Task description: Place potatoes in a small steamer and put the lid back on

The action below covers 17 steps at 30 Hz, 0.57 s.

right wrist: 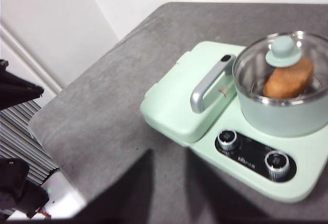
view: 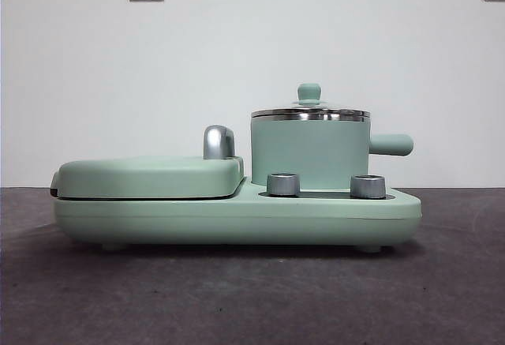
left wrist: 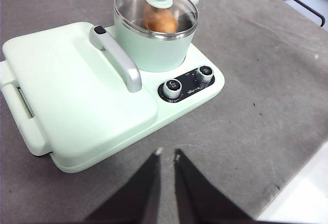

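Observation:
The small steamer (view: 309,154) is a mint green pot with a steel rim, standing on the right half of the appliance. The glass lid (view: 309,110) with its green knob sits on its rim. Through the lid (left wrist: 156,9) I see the orange-brown potato (left wrist: 160,20) inside the steamer (left wrist: 154,47); the right wrist view shows the potato (right wrist: 288,78) under the lid (right wrist: 279,62) too. My left gripper (left wrist: 167,153) hangs shut and empty over the bare table, well short of the appliance. My right gripper (right wrist: 169,155) is nearly shut and empty, off to the griddle side.
A flat mint green griddle cover (view: 150,175) with a chrome handle (view: 218,141) fills the appliance's left half. Two silver knobs (view: 283,184) (view: 368,185) face the front. The grey table (view: 252,298) ends in an edge close to the right arm (right wrist: 56,183).

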Available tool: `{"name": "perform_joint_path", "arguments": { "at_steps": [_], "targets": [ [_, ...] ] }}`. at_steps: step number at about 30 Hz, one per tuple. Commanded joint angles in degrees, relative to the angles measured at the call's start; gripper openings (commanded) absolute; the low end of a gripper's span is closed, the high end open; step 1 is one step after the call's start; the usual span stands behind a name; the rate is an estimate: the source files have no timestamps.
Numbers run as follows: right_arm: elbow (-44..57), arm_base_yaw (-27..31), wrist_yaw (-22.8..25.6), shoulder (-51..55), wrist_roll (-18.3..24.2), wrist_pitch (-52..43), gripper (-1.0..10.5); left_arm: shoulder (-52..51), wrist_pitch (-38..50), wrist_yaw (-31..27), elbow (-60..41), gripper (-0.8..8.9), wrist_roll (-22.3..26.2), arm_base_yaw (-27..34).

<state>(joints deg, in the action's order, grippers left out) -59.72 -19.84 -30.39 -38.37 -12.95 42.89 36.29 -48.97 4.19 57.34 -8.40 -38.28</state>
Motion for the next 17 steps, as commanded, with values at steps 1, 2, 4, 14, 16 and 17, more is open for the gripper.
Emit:
{"name": "perform_joint_path", "arguments": {
  "at_steps": [1,2,4,14,16,17],
  "targets": [
    [-0.59,-0.28,-0.02,-1.79,-0.61,-2.78,0.1,0.33,0.87,-0.11,0.48,0.11,-0.24,-0.26],
    [-0.59,-0.28,0.0,-2.6,-0.57,-4.15,0.2,0.33,0.96,-0.11,0.48,0.11,-0.24,-0.26],
    [-0.59,-0.28,0.02,-3.65,-0.57,-6.12,0.2,0.31,0.9,-0.11,0.5,0.11,-0.24,-0.26],
    [-0.61,-0.28,0.44,-4.96,-0.52,-12.9,0.2,0.31,0.92,-0.11,0.5,0.11,-0.24,-0.26],
    [-0.61,-0.28,0.42,-4.9,-0.52,-13.75,0.2,0.24,1.14,-0.11,0.42,0.11,-0.24,-0.26],
    [-0.61,-0.28,0.42,-4.9,-0.52,-14.03,0.2,-0.15,0.94,-0.11,0.2,0.11,-0.24,-0.15]
  ]
}}
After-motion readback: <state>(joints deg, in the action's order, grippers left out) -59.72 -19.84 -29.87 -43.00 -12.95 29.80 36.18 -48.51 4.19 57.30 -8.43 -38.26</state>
